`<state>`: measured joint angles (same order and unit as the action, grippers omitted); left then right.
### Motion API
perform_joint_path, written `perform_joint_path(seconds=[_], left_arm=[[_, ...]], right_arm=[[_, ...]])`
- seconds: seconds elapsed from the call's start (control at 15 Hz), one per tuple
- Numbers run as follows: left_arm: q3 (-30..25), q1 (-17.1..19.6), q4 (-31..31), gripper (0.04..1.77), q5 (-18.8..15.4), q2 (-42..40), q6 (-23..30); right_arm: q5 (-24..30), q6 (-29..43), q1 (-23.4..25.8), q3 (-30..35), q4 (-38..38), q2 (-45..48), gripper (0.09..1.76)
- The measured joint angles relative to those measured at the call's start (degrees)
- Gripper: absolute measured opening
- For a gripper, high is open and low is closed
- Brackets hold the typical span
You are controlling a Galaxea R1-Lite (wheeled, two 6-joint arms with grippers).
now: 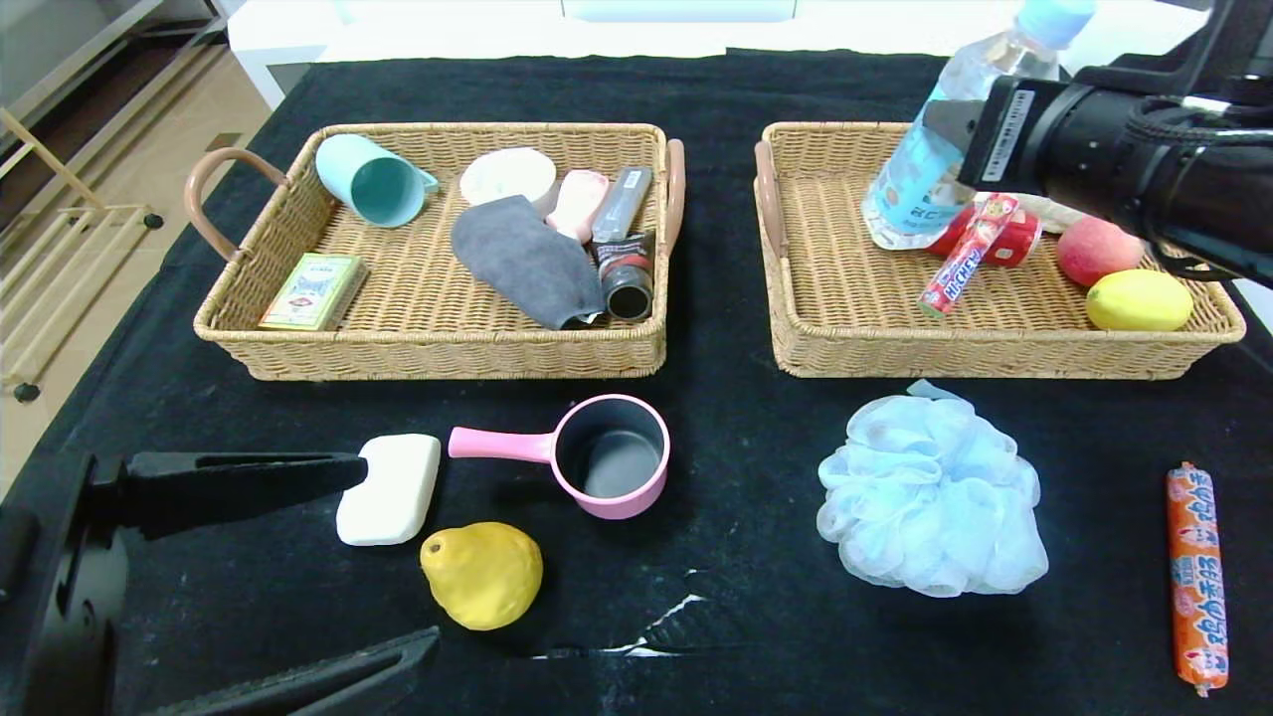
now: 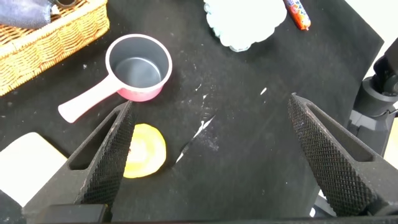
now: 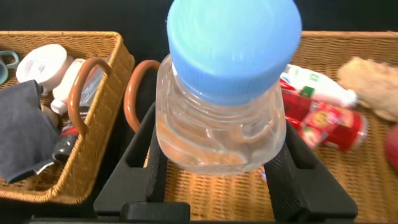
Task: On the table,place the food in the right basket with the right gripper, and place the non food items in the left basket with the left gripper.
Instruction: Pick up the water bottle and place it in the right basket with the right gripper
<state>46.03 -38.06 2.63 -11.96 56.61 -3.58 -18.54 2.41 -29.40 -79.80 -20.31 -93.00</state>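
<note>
Clear bottle (image 1: 920,159), pale-blue cap, seemingly tilted, clamped in right gripper (image 3: 217,165) above right basket (image 1: 845,288).

Woven wicker right basket (image 1: 995,338), clear glossy plastic bottle (image 3: 221,134), matt black cloth table (image 1: 746,477)

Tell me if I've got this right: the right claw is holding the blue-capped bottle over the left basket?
Not quite. The right gripper does hold the bottle, but over the right basket, not the left one, as the head view shows.
</note>
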Motion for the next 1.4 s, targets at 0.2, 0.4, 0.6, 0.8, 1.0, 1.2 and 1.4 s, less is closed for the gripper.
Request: perform_joint_path(seconds=[0.2,0.4,0.6,0.8,1.0,1.2,1.4], left_arm=[[0.02,-0.06,0.00,1.76,0.00,-0.04,-0.02],[0.13,-0.09,0.00,1.76,0.00,0.13,0.00],[0.13,-0.09,0.00,1.76,-0.02,0.16,0.00],[0.11,-0.09,-0.02,1.76,0.00,0.16,0.00],[0.05,-0.13,0.01,1.76,0.00,0.16,-0.02],[0.07,-0.09,0.00,1.76,0.00,0.16,-0.05],[0.05,-0.09,0.04,1.76,0.00,0.20,-0.07]], right_arm=[[0.00,-0.41,-0.35,-4.44,-0.09,-5.49,0.94],[-0.04,-0.63,-0.09,-8.98,-0.11,-9.91,0.94],[-0.52,-0.84,0.49,-13.49,0.13,-13.81,0.94],[-0.69,-0.85,1.12,-15.82,0.20,-16.92,0.94],[-1.00,-0.85,1.96,-16.51,-0.13,-18.65,0.94],[-0.98,-1.12,2.10,-16.64,-0.11,-19.15,0.94],[-1.02,-1.29,2.07,-16.64,-0.16,-19.20,1.06]])
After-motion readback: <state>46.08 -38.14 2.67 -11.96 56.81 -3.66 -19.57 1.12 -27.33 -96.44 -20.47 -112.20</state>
